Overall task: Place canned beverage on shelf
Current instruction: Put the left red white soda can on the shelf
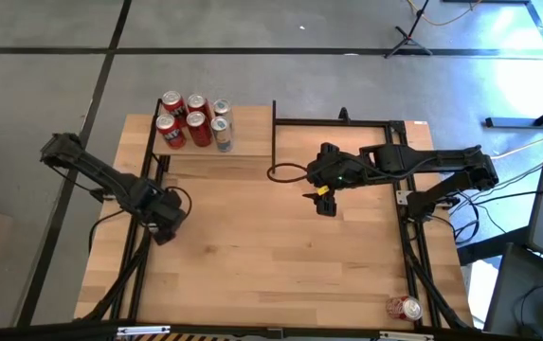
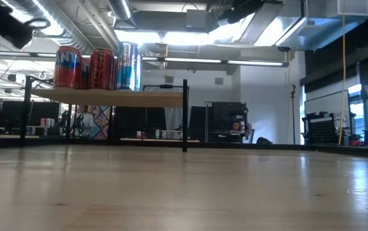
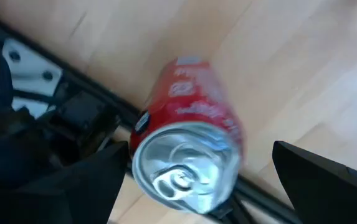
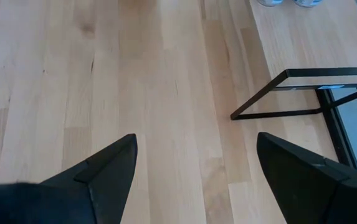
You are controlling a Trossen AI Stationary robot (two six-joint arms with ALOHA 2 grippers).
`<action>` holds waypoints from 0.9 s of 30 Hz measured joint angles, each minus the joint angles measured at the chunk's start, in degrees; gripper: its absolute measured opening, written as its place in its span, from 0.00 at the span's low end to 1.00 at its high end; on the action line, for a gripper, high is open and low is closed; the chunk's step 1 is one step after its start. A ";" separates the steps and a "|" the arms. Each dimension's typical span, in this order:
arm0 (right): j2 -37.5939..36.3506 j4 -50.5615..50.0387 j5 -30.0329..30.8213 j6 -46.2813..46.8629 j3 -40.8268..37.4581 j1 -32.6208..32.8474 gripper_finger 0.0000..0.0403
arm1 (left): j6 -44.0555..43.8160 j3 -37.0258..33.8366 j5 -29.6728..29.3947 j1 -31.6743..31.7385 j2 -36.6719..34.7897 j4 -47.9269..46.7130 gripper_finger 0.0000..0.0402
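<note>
The shelf (image 1: pixel 216 142), a small light-wood board on thin black posts, stands at the table's far left and carries several cans (image 1: pixel 193 120), red and silver-blue; it also shows in the low view (image 2: pixel 106 96). My left gripper (image 1: pixel 164 224) is open at the table's left, over a black rail. In the left wrist view a red can (image 3: pixel 190 155) shows top-on between its fingers (image 3: pixel 91 180), beside the rail. My right gripper (image 1: pixel 324 202) is open and empty over the table's middle; its wrist view (image 4: pixel 194 168) shows bare wood below it. My left gripper stands around the red can, which shows its silver top (image 3: pixel 181 168). One finger (image 3: pixel 113 168) lies right beside the can's side; whether it touches, I cannot tell. The other finger (image 3: pixel 315 180) stands well apart from the can.
Another red and white can (image 1: pixel 406 308) sits at the table's near right corner by the frame. Black frame rails run along the left (image 1: pixel 143 256) and right (image 1: pixel 413 256) sides. The shelf's black foot (image 4: pixel 278 93) lies close to my right gripper. The table's middle is bare wood.
</note>
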 joint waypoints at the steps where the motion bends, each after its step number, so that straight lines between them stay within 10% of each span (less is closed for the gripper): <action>1: 0.00 0.00 0.00 0.04 0.00 0.00 0.79 | 0.00 -0.77 0.55 0.00 0.00 -0.03 0.96; 10: 0.00 0.54 0.00 0.41 0.00 0.00 0.79 | 3.72 -3.86 2.61 0.00 0.00 3.36 0.93; 19: 0.00 0.63 0.02 0.48 0.00 0.00 0.79 | 3.27 -4.16 4.47 0.00 -0.07 4.97 0.63; 27: 0.00 0.52 -0.38 0.07 0.00 0.00 0.79 | -2.25 0.34 3.59 0.41 0.36 5.61 0.62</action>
